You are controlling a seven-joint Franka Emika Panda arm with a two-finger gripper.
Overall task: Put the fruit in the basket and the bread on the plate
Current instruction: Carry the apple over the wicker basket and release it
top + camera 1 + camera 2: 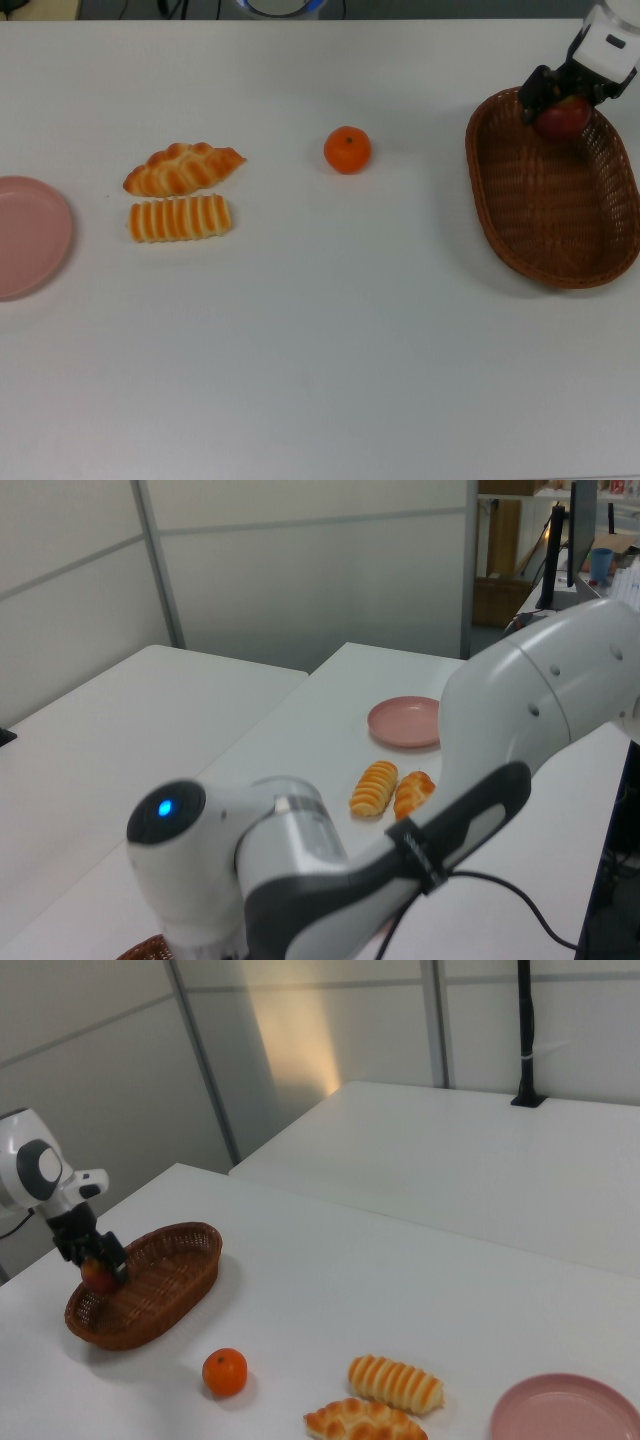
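Observation:
My gripper [565, 105] [97, 1270] is opening around the dark red apple [563, 118] [98, 1276], letting it go over the far end of the brown wicker basket [520, 215] [185, 1275] at the top view's right. The orange mandarin [347, 149] [224, 1371] sits on the table, apart from the basket. The braided loaf [183, 167] [360, 1422] and the striped loaf [180, 217] [394, 1382] lie side by side. The pink plate [30, 236] [403, 722] [565, 1412] is at the top view's left edge. In the left view the arm hides the apple and mandarin; both loaves [390, 790] show.
The white table [320, 350] carries only these things. The arm's body [400, 860] fills the lower part of the left view. A second white table [480, 1160] stands behind in the right view.

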